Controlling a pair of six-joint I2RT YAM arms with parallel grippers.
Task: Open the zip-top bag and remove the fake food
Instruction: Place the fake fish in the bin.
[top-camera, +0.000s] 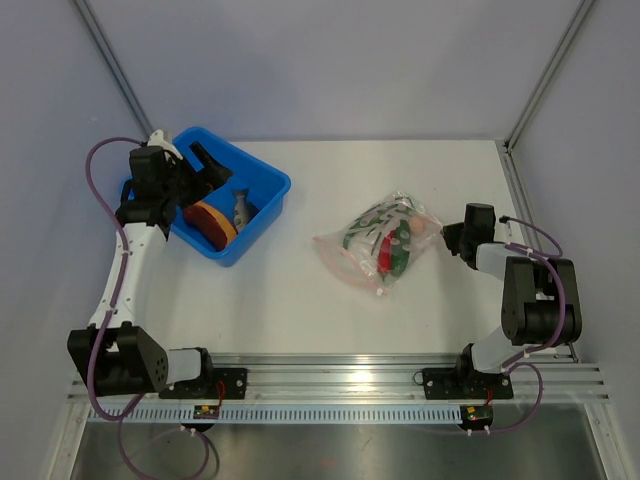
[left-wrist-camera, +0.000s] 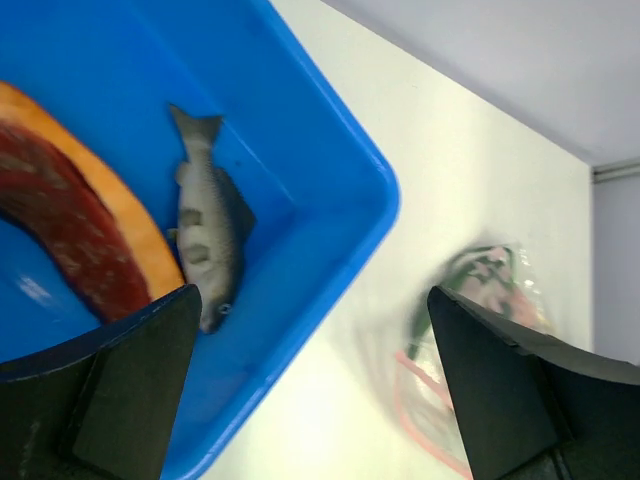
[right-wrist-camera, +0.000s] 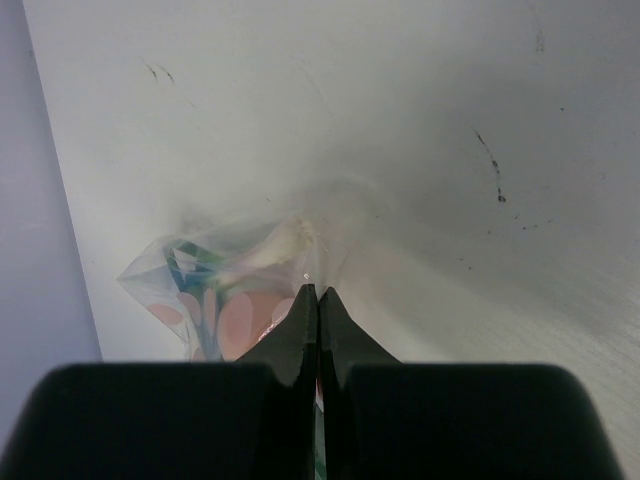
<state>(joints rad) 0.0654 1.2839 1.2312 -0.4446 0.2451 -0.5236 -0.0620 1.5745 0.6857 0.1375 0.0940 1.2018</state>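
The crumpled clear zip-top bag (top-camera: 372, 250) lies on the tabletop (top-camera: 300, 300), apparently holding green and red fake food (top-camera: 395, 245).

Off by the worktop's (top-camera: 300, 300) far-left corner I see the blue bin (top-camera: 250, 165), sitting askew; a metal rail (top-camera: 340, 375) lines the near edge.

grey fish (top-camera: 241, 207) in blue bin (top-camera: 266, 172)
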